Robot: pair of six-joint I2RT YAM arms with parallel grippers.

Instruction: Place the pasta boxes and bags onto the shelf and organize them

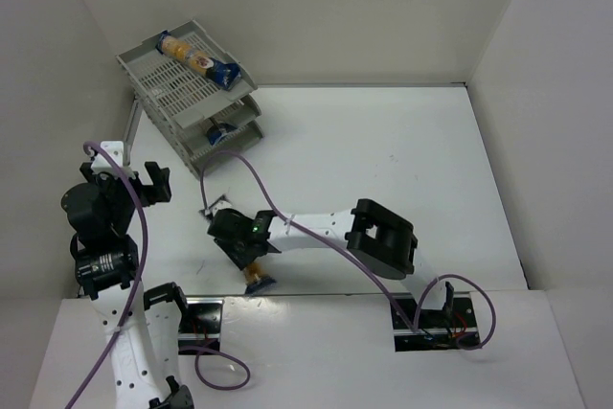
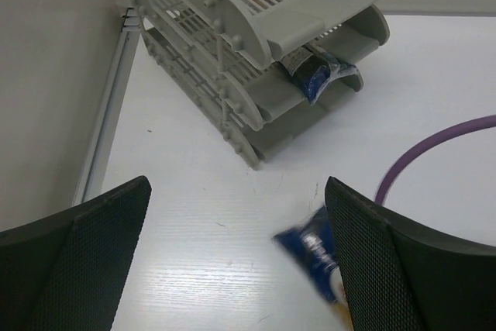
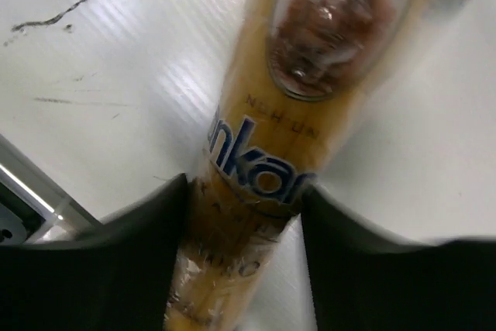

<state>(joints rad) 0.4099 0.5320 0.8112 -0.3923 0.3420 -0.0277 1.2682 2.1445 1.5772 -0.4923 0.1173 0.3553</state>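
The grey three-tier shelf (image 1: 177, 93) stands at the far left; it also shows in the left wrist view (image 2: 256, 36). One packet (image 1: 196, 56) lies on its top tray. A second packet's blue end (image 1: 222, 129) pokes from the middle tray, also seen from the left wrist (image 2: 318, 77). My right gripper (image 1: 233, 238) is shut on the third packet (image 1: 258, 281), low over the table near the front edge; in the right wrist view the yellow packet (image 3: 267, 137) sits between the gripper's (image 3: 244, 226) fingers. My left gripper (image 1: 126, 182) is open and empty, left of the shelf's front; its jaws (image 2: 236, 215) stand wide apart.
A purple cable (image 1: 244, 171) loops over the table from the right arm toward the shelf, also in the left wrist view (image 2: 422, 153). The held packet's blue end (image 2: 310, 247) shows beside the left gripper's right finger. White walls enclose the table on three sides.
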